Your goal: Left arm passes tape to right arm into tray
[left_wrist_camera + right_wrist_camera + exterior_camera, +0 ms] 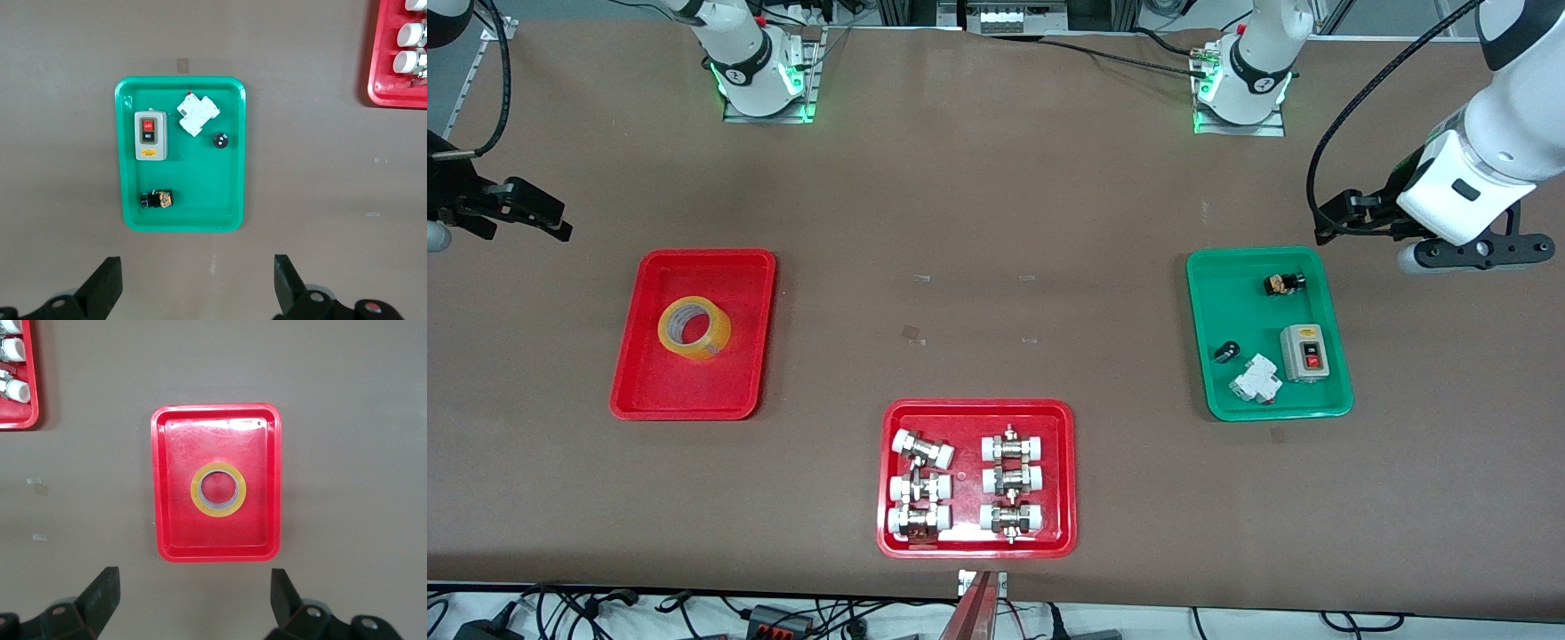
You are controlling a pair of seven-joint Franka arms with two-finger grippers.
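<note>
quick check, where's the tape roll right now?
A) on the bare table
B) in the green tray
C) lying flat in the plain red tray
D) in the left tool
C: the tape lies flat in the plain red tray, hole up, and both the right tool and left tool are open and hold nothing.

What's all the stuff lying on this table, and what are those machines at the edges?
tape: one, amber, lying flat in the plain tray.
plain tray: one, red, toward the right arm's end.
fittings tray: one, red, nearest the front camera, mid-table.
metal fittings: six, silver with white caps, in two columns in that tray.
green tray: one, toward the left arm's end.
switch box: one, grey, in the green tray.
white breaker: one, beside the switch box.
small black parts: two, in the green tray.
left gripper: black fingers open, holding nothing.
right gripper: black fingers open, holding nothing.
</note>
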